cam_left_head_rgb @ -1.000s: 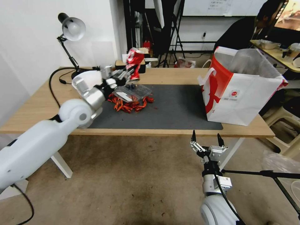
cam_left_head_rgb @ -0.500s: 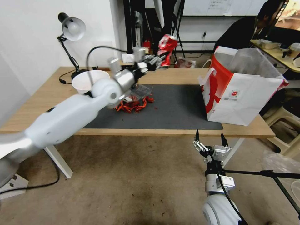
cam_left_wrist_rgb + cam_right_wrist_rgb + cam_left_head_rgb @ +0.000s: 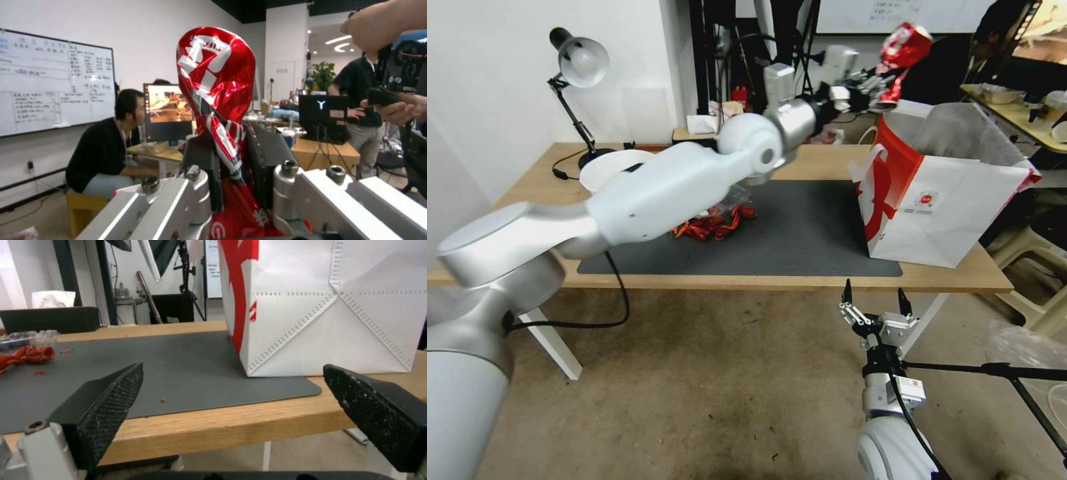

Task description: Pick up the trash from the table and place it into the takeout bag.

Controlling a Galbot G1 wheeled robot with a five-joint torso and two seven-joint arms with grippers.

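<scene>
A large white takeout bag (image 3: 940, 213) with red sides stands upright at the right end of the dark grey mat (image 3: 800, 233) on the light-wood table (image 3: 514, 213). Its mouth is open and a clear plastic liner (image 3: 960, 133) rises out of it; what lies inside cannot be seen. At the mat's left end sits a clear plastic food tray (image 3: 26, 337) beside a heap of red scraps (image 3: 710, 227). A white round bowl (image 3: 610, 170) rests on the table's far left part, near a desk lamp (image 3: 577, 67).

The left arm stretches long across the table toward its right end, raised high. The left gripper (image 3: 870, 83) pinches a crushed red drink can between its dark fingers (image 3: 262, 156), holding it in the air just above the bag's left upper rim, not yet inside.

The right gripper (image 3: 874, 300) waits low in front of the table's near edge, pointing level towards the table, its two black fingers (image 3: 106, 403) spread wide with nothing between them.
</scene>
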